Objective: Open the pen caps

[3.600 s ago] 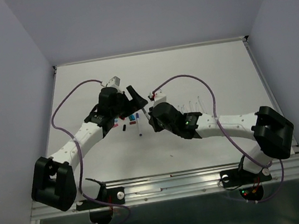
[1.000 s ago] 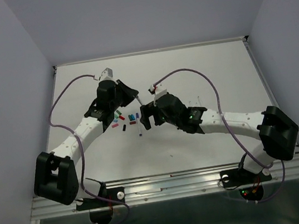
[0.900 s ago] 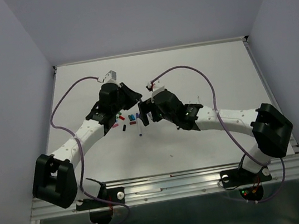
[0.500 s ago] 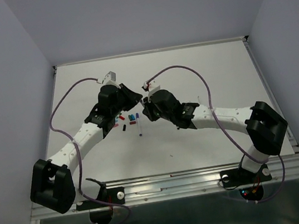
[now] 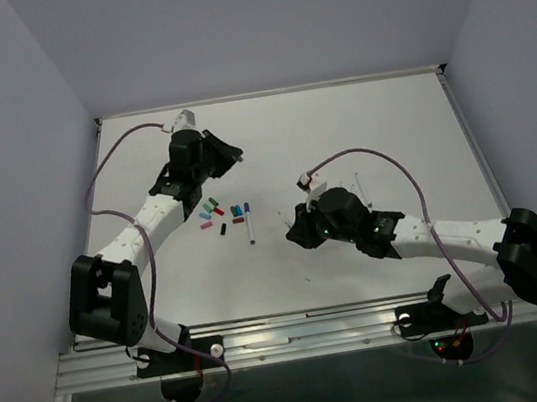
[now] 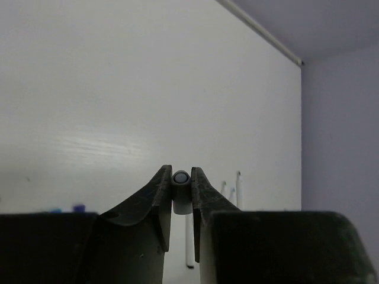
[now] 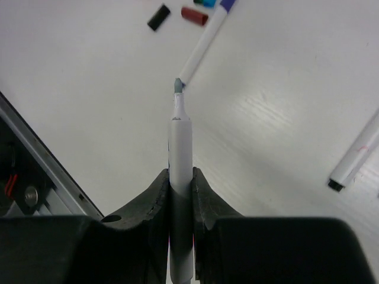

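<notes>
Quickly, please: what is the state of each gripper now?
Left gripper: closed on a pen cap.
Right gripper: closed on an uncapped pen.

In the left wrist view the small pale cylindrical plastic cap [image 6: 181, 198] shows only its round end and a short strip. The rest is hidden between the dark fingers of the left gripper [image 6: 180, 180], and its colour cannot be told. The thin white pens [image 6: 238, 189] lose their near ends behind that gripper's body. In the right wrist view the white pen barrel with a grey tip [image 7: 180, 148] leaves the bottom edge. The purple-capped white pen [image 7: 204, 41] is cut by the top edge, the white pen with a dark end [image 7: 355, 155] by the right edge.
</notes>
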